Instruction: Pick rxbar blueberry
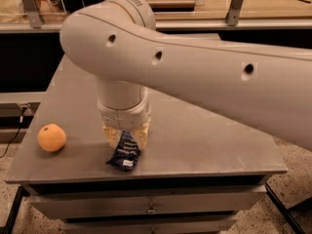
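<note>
We are closing on the rxbar blueberry [124,154] only at its far end, our gripper [126,136] not yet shut on it near the front edge of the table [204,145], so the slick wrapper may slip out on lifting.

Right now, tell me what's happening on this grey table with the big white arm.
The robot's white arm reaches down over the grey metal table, and its two-finger gripper is closing on the upper end of the rxbar blueberry, a flat snack bar in a dark navy-blue wrapper. The bar's lower end seems to rest on the tabletop near the front edge, so it is not yet lifted. A round orange sits apart to the left.
</note>
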Available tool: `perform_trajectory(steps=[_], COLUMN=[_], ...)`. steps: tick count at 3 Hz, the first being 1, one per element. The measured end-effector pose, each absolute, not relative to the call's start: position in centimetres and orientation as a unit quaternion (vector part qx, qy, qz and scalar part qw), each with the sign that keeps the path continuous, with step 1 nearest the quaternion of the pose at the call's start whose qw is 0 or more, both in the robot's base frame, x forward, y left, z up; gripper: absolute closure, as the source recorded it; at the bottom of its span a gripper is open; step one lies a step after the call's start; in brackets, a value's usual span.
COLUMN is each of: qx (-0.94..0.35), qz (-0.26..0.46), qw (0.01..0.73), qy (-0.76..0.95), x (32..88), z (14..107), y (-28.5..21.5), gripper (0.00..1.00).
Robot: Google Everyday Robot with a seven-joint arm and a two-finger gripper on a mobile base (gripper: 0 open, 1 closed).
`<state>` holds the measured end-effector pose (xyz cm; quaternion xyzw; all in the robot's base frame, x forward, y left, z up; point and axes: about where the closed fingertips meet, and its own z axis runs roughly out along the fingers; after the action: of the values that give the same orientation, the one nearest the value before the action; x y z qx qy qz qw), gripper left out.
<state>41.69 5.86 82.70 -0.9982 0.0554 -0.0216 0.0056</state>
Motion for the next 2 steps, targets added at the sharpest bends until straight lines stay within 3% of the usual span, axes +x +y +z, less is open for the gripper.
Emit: perform_trajectory(steps=[1,2], qx=[-0.998,-0.998], qz=[-0.025,-0.023], qw=[0.007,0.021], qy=[0.056,0.053], x=[41.66,42.31], z=[82.89,83.72], y=[5.88,5.80], gripper=[0.88,1.00])
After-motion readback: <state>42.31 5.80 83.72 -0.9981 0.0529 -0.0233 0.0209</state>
